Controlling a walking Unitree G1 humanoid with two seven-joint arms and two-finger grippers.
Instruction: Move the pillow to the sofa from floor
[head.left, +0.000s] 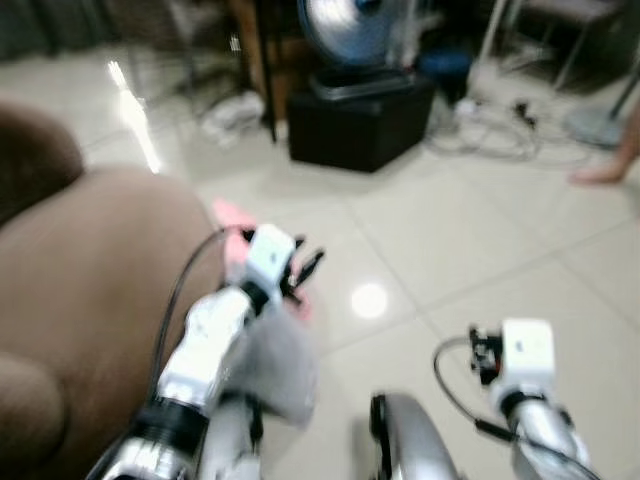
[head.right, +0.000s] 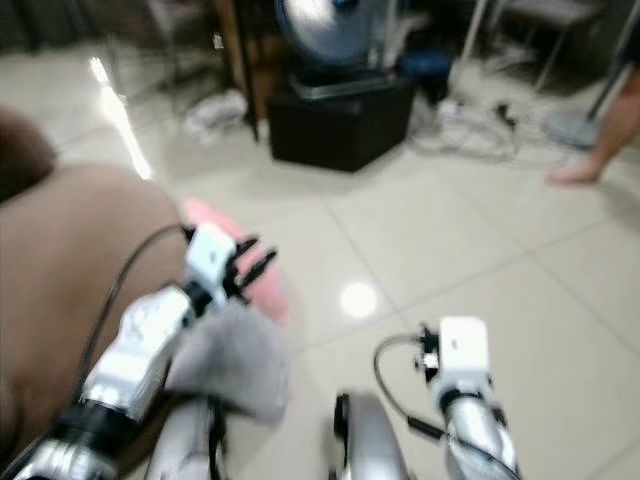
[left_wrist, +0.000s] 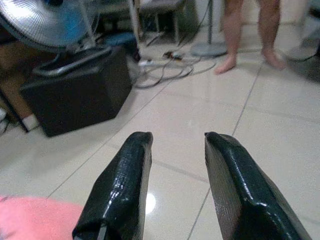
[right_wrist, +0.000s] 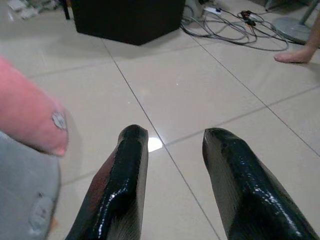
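Beside the brown sofa, the pink pillow is lying on the tiled floor, close against the sofa's front. The left tool is hovering just above the pillow, its fingers standing apart and gripping nothing. Farther out from the sofa, the right tool is hanging over the floor, fingers likewise apart. Beyond the sofa, a fan is sitting on a black box, and a person's bare feet are standing near tangled cables.
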